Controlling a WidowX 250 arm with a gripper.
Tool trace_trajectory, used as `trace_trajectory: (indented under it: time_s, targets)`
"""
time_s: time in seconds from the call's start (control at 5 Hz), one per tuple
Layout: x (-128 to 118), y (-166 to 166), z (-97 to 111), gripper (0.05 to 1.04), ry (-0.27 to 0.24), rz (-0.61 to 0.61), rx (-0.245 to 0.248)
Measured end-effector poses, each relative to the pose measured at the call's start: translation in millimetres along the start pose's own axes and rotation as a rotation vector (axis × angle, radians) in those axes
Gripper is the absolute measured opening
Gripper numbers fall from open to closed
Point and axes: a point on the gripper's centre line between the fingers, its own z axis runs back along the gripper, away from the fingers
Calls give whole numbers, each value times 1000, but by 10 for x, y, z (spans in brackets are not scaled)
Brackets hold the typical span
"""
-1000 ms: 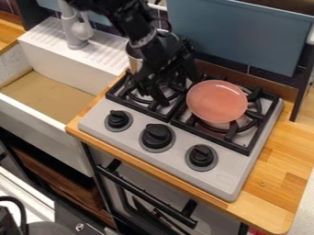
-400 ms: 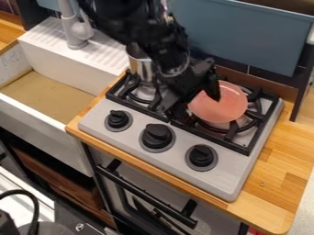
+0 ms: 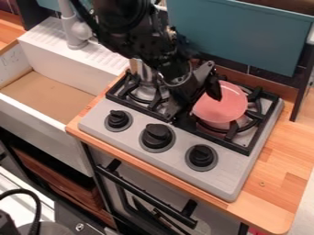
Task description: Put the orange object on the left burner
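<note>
The black gripper [image 3: 193, 104] is over the middle of the stove, at the left side of the round orange-pink dish [image 3: 222, 104]. It stands open, one finger over the dish's upper left rim and the other lower left, over the grate between the burners. The dish lies on the right burner [image 3: 251, 120], its left edge partly hidden by the gripper. The left burner [image 3: 144, 95] is partly covered by the arm.
A metal pot [image 3: 142, 72] stands behind the left burner, beside the arm. Black knobs [image 3: 157, 136] line the stove's front. The white sink [image 3: 36, 119] is on the left, a blue-green panel [image 3: 245, 36] behind.
The gripper has moved right from above the left burner to the dish's left side, and has shifted only slightly since the more recent earlier frame. The dish remains on the right burner.
</note>
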Motion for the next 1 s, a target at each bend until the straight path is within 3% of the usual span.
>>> trace_trajectory:
  time_s: [0.4, 0.8, 1.0]
  targets:
    - [-7, -58, -69, 998, 3, 23, -65]
    - [19, 5, -172, 997, -35, 22, -80]
    - [29, -7, -235, 946, -46, 20, -72]
